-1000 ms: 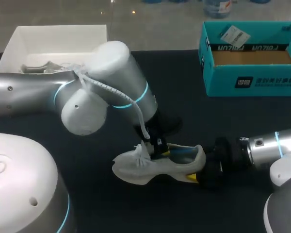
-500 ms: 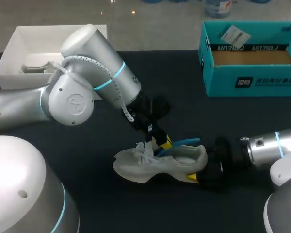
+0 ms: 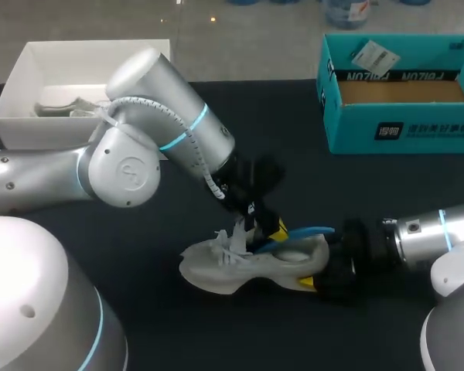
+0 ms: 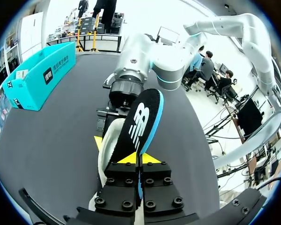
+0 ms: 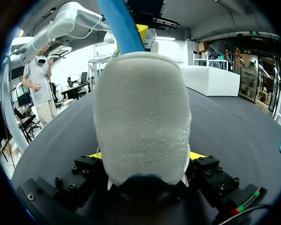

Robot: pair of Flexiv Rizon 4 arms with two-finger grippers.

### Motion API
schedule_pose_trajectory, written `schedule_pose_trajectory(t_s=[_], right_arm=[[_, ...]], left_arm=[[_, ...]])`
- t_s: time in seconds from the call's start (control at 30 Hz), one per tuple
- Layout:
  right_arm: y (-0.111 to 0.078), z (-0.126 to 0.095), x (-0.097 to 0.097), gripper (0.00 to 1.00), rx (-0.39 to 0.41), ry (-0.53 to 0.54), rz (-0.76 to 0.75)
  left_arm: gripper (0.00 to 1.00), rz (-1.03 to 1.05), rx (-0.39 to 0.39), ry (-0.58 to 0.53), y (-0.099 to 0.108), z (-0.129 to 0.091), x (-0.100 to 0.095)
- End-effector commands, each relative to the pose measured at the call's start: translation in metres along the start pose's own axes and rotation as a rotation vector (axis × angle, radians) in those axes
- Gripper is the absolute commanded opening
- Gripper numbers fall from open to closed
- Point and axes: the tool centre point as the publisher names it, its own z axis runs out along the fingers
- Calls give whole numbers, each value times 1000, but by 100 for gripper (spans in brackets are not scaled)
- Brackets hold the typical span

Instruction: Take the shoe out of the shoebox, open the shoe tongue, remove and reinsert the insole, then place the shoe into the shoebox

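Insole half out, shoe braced at the heel
My right gripper [image 3: 319, 272] clamps the heel of the shoe [image 3: 232, 267] to anchor it on the table [image 3: 348, 193]. My left gripper [image 4: 139, 160] pinches the insole [image 4: 141, 119] to draw it clear. The shoebox [image 3: 402, 131] waits beyond.

A white box [image 3: 39, 127] (a pale item [image 3: 62, 104] lying inside) sits on the black table's [image 3: 309, 178] far-left corner.

Off-white all over the shoe [image 3: 240, 267]. Black across the insole [image 4: 139, 124], with a white logo and bright blue rim. Teal on the shoebox [image 3: 402, 127] at the far right corner of the black table [image 3: 356, 182], brown inside. Yellow tips on the left gripper [image 4: 139, 158] and right gripper [image 5: 145, 157].
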Motion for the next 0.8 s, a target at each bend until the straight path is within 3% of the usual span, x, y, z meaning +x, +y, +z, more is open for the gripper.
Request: schedule_pose_trajectory(t_s=[0.03, 0.13, 0.5, 0.8], right_arm=[[0, 2, 1, 0, 5, -2, 0], [0, 2, 1, 0, 5, -2, 0], [0, 2, 1, 0, 5, -2, 0], [0, 2, 1, 0, 5, -2, 0]], left_arm=[[30, -11, -13, -18, 3, 4, -1], [44, -24, -13, -38, 8, 3, -2], [34, -41, -14, -74, 17, 8, -3], [40, -18, -19, -97, 21, 13, -3]])
